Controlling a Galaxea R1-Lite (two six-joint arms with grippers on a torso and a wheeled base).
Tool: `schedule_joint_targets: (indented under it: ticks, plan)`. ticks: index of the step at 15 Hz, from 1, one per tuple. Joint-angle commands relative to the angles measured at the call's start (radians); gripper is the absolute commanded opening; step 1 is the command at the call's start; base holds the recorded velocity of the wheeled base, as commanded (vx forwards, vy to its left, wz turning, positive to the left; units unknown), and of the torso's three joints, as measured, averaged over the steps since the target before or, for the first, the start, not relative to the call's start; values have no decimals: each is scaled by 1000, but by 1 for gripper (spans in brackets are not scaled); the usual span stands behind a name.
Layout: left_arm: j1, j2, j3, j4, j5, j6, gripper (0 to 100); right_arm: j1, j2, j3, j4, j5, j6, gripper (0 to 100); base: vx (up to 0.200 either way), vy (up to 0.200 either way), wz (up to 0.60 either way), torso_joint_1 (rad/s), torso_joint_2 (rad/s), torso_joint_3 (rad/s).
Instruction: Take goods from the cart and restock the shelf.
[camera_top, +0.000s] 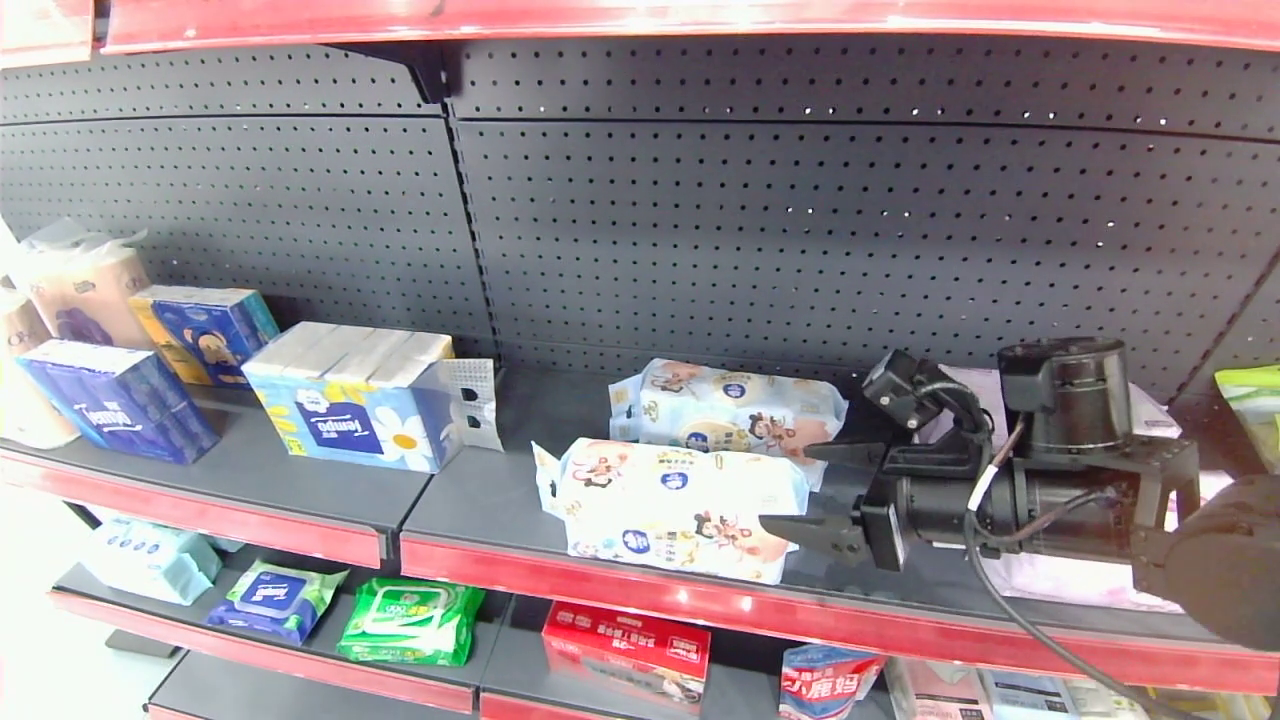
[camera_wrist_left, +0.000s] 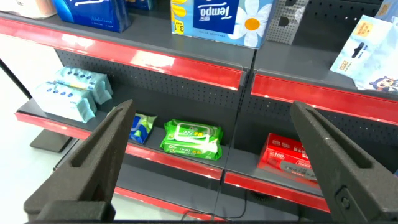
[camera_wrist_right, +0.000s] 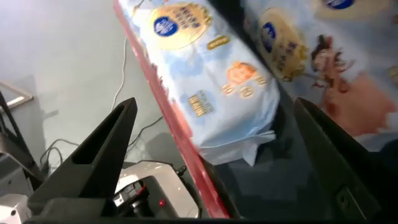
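**Right gripper (camera_top: 785, 487) spread beside front pack (camera_top: 670, 505)**

Pale blue, cartoon-printed, it lies flat at the shelf's red lip (camera_top: 600, 585), another pack (camera_top: 730, 405) close behind, open board toward the tissue box (camera_top: 350, 410). Left gripper (camera_wrist_left: 211, 104) spread, holding nothing.

Our right arm (camera_top: 1060, 500) comes in from the right side of the head view, with the forearm lying about level. The wrist is turned so that our right gripper (camera_top: 792, 488) points to our left. Its two dark fingers (camera_top: 845, 452) stand well apart, one higher and farther back, one lower and nearer. From its own wrist camera we see our left gripper (camera_wrist_left: 210, 107) with both wedge-shaped fingers spread wide, tips well clear of each other.
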Motion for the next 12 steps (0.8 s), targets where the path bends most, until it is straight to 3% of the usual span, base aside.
schedule_joint_targets:
  ticks: [1, 12]
  plan:
    - [0, 1, 0, 0, 0, 0, 100, 9, 23, 17, -7, 0, -9, 100, 0, 0, 0, 0, 0, 0]
    - [0, 1, 0, -2, 0, 0, 100, -1, 112, 14, -86, -3, -99, 100, 0, 0, 0, 0, 0, 0]
